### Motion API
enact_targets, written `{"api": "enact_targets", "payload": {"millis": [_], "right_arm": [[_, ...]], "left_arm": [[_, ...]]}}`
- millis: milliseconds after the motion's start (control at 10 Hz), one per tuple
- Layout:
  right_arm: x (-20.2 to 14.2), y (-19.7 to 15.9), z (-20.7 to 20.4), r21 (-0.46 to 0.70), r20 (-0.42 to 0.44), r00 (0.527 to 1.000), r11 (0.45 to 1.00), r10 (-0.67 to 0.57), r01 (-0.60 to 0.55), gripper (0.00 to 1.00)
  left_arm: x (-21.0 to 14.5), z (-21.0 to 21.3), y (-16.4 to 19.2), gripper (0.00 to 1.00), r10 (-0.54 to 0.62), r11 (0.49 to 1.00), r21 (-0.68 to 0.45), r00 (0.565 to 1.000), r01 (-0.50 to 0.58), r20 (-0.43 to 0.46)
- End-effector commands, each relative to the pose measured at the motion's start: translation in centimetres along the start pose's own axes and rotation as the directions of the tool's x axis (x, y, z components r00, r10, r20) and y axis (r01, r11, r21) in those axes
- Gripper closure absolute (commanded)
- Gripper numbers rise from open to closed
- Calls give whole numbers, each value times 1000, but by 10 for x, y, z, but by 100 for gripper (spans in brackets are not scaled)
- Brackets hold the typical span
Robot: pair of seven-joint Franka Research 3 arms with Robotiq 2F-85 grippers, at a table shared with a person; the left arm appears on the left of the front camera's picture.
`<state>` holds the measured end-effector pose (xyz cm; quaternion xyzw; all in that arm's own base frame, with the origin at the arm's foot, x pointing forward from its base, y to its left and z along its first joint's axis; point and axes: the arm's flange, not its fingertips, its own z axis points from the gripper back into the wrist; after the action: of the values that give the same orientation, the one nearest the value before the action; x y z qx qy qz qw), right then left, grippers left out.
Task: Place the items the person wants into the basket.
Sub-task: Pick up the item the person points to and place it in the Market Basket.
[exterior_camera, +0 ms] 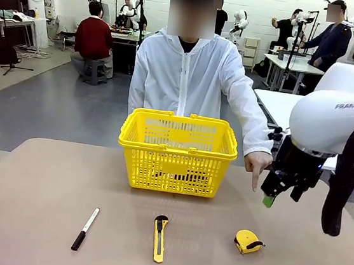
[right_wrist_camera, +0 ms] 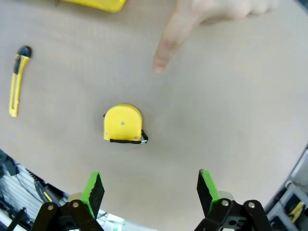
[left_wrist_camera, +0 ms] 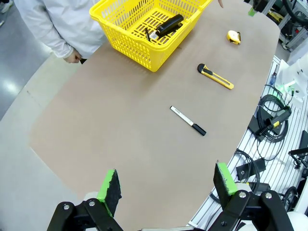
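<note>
Pointing down at the tape measure (right_wrist_camera: 123,123) on the table (exterior_camera: 26,218), the person's hand (exterior_camera: 258,162) picks it — right gripper (right_wrist_camera: 150,192) hovers above, fingers wide, ready; basket (exterior_camera: 177,146) waits behind

The front view looks across the table (exterior_camera: 39,219) at the person (exterior_camera: 190,76). Both wrist views look down, sharing the tape measure (right_wrist_camera: 123,123).
</note>
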<state>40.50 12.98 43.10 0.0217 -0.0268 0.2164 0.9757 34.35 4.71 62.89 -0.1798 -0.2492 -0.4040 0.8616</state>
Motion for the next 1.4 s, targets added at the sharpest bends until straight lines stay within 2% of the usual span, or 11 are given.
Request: {"api": "enact_targets", "payload": {"millis": [0,300,700,1300], "right_arm": [[7,14,-38,-41,-31,996,996,-80,79,0],[19,24,-86,-10,-93,994,999,-53,52,0],[21,44,-114,-47,-125,992,999,18,-24,0],[25,46,-136,-52,-127,991,997,53,-60,0]], "left_arm": [[-2,1,1,0,-18,1000,-17,1000,18,15],[-2,1,1,0,-18,1000,-17,1000,18,15],[-2,1,1,0,-18,1000,-17,1000,18,15],[-2,1,1,0,-18,1000,-17,1000,18,15]]}}
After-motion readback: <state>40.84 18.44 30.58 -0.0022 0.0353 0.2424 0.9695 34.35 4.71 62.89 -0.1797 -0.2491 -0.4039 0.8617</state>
